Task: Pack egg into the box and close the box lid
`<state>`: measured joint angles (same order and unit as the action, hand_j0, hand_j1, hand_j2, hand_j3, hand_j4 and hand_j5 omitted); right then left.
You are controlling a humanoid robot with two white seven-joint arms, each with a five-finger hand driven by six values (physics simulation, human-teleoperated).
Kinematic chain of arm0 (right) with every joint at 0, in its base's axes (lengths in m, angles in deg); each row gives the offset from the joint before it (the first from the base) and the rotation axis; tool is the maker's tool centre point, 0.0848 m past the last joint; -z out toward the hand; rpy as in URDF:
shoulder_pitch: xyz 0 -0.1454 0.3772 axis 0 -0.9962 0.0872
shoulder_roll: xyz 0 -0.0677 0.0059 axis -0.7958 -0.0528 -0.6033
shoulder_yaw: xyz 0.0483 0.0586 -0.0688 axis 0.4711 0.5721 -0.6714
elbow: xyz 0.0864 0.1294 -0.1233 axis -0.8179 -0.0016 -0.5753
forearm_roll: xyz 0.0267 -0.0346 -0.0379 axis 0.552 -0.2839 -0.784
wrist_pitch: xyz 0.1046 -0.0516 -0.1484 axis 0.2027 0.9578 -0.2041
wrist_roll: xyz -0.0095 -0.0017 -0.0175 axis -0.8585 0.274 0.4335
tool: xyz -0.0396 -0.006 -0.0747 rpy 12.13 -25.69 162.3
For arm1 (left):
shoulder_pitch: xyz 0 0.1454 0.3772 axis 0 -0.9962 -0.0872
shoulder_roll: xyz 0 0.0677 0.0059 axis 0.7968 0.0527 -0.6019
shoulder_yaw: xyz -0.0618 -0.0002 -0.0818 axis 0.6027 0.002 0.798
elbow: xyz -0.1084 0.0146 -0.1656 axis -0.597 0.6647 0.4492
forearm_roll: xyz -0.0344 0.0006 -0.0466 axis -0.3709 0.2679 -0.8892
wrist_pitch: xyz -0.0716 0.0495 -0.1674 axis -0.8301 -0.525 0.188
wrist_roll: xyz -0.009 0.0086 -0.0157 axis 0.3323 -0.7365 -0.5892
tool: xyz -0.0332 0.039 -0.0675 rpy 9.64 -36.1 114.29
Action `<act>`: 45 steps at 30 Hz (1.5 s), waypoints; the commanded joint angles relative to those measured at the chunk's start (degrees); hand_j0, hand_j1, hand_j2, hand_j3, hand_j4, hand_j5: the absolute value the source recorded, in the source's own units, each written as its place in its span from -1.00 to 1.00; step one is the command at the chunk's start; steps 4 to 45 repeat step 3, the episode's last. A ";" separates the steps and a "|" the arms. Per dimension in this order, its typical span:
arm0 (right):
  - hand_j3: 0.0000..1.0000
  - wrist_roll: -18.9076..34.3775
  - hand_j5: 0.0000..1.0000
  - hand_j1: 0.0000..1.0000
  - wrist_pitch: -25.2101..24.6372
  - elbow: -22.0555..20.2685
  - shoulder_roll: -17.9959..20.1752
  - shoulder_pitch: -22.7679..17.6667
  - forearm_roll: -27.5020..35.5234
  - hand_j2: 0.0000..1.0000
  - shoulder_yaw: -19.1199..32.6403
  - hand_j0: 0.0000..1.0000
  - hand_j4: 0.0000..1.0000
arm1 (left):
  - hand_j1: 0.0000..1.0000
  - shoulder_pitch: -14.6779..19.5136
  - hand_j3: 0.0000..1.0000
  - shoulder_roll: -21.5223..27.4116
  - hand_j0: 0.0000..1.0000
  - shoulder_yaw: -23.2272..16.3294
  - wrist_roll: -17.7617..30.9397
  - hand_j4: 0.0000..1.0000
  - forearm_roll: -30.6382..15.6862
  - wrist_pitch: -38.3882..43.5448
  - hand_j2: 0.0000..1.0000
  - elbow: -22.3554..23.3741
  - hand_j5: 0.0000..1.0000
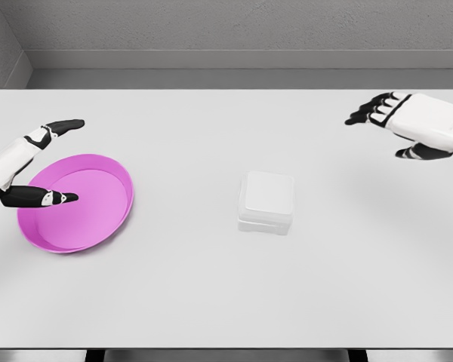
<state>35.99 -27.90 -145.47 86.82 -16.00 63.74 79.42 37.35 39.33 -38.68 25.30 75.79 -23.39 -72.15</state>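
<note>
A small white box (266,202) sits near the middle of the table with its lid down. No egg shows anywhere in the head view. My left hand (49,162) hovers over the left rim of a pink plate (109,215), fingers spread and holding nothing. My right hand (396,124) hangs at the far right, well away from the box, fingers extended and holding nothing.
The pink plate lies on the left part of the white table (211,302) and holds nothing. A grey wall runs behind the table's far edge.
</note>
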 commanded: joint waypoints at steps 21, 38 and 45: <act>1.00 -0.03 1.00 1.00 -0.17 0.13 0.10 0.00 0.46 1.00 0.50 1.00 1.00 | 1.00 0.00 1.00 0.01 1.00 -0.14 -0.02 1.00 -0.47 0.13 1.00 -0.03 1.00; 1.00 -0.03 1.00 1.00 -0.17 0.13 0.10 0.00 0.46 1.00 0.50 1.00 1.00 | 1.00 0.00 1.00 0.01 1.00 -0.14 -0.02 1.00 -0.47 0.13 1.00 -0.03 1.00; 1.00 -0.03 1.00 1.00 -0.17 0.13 0.10 0.00 0.46 1.00 0.50 1.00 1.00 | 1.00 0.00 1.00 0.01 1.00 -0.14 -0.02 1.00 -0.47 0.13 1.00 -0.03 1.00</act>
